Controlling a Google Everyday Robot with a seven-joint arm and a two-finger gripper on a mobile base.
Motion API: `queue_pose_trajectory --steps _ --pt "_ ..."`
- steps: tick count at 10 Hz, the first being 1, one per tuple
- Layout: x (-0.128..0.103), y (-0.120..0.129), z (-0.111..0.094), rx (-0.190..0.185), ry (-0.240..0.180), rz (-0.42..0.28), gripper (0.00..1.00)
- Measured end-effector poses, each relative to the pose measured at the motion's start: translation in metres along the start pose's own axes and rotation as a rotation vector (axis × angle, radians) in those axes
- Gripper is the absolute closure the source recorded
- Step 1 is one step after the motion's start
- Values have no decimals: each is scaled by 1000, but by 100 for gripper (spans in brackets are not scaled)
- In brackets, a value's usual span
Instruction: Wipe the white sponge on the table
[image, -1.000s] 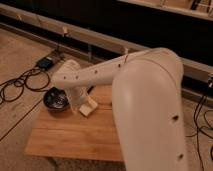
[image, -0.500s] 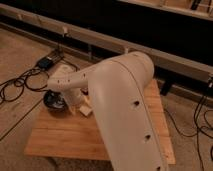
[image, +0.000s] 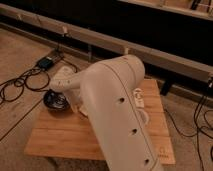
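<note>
reaching down over the table (image: 60, 136) at nine o'clock
gripper (image: 76, 103) just beside the dark bowl (image: 55, 100); open or closed, cannot tell

The table (image: 60, 140) is light-brown plank-grain, the bowl (image: 55, 102) dark, the arm (image: 120, 115) white.

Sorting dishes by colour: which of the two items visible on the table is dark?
The round bowl at the table's left end in the view, beside the gripper, is dark; the item right of the arm is white.
</note>
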Motion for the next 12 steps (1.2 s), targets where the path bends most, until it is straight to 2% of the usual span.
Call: queue_pose_trajectory --steps 5,12 --pt "-13 -3 13 21 -15 26 35" --pt "-15 8 20 62 -19 -1 35"
